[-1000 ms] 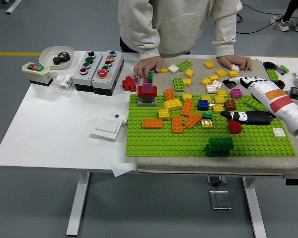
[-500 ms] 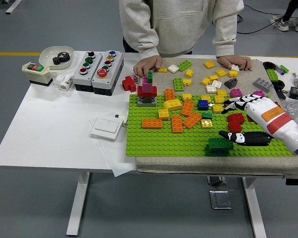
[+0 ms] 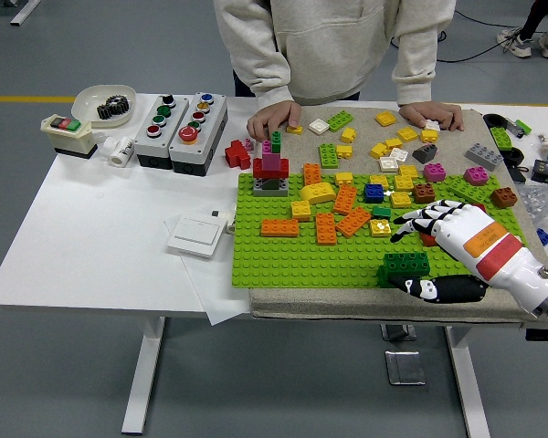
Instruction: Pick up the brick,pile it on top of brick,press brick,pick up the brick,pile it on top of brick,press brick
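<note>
At the green baseplate's (image 3: 283,255) near edge, the right hand (image 3: 447,242) hovered, fingers (image 3: 411,222) spread & empty; dark green brick (image 3: 404,266) lay just below-left, long axis left-right.

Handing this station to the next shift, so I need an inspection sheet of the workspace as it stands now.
Surface: white table, green baseplate on a grey mat.
Job's things: dark green brick at the baseplate's near edge; red brick mostly hidden under the right hand.
Clutter: loose bricks, two button boxes, bowl with gear, white switch plate.
Grippers: right hand spread over the bricks; left not in view.
Cables: on the floor, far right.
Surroundings: a person's hands rest on the far edge.
</note>
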`<action>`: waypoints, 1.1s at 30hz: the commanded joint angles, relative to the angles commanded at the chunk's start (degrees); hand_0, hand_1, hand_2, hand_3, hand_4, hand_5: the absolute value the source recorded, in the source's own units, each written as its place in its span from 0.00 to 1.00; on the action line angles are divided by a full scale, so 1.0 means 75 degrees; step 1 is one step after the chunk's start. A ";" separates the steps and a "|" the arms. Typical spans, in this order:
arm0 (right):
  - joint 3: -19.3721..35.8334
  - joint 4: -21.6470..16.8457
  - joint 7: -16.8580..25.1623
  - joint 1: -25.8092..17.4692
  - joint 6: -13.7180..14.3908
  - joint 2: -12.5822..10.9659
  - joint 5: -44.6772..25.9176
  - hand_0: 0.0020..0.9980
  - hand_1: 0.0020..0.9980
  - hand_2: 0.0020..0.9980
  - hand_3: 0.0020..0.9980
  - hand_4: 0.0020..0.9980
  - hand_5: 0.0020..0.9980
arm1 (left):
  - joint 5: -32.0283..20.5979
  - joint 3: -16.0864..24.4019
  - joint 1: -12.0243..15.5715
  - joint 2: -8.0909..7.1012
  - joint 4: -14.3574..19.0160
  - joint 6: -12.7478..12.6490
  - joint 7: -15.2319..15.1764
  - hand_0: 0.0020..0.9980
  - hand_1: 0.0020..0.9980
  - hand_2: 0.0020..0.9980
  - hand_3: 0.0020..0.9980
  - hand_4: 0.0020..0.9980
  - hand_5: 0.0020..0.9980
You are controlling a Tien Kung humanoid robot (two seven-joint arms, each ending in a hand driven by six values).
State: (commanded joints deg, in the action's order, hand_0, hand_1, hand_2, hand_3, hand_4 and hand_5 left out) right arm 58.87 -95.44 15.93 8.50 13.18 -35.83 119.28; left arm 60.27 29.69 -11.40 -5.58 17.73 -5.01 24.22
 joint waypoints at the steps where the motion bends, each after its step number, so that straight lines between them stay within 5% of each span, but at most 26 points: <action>1: -0.0038 -0.0019 0.0006 -0.0016 -0.0011 -0.0001 0.0013 0.71 0.66 0.71 0.59 0.84 0.77 | -0.0014 -0.0009 -0.0004 -0.0002 0.0001 -0.0002 -0.0003 0.66 0.71 0.73 0.59 0.66 0.66; 33: -0.0582 0.0717 0.0060 0.0129 -0.0158 0.0094 0.0460 0.72 0.66 0.71 0.59 0.84 0.73 | -0.0130 -0.0075 -0.0071 0.0010 0.0011 -0.0035 -0.0009 0.65 0.71 0.73 0.59 0.66 0.66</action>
State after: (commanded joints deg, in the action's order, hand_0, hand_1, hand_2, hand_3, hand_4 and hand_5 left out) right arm 54.51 -90.06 16.38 9.46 12.00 -35.12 122.73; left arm 59.29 29.13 -11.93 -5.50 17.81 -5.27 24.15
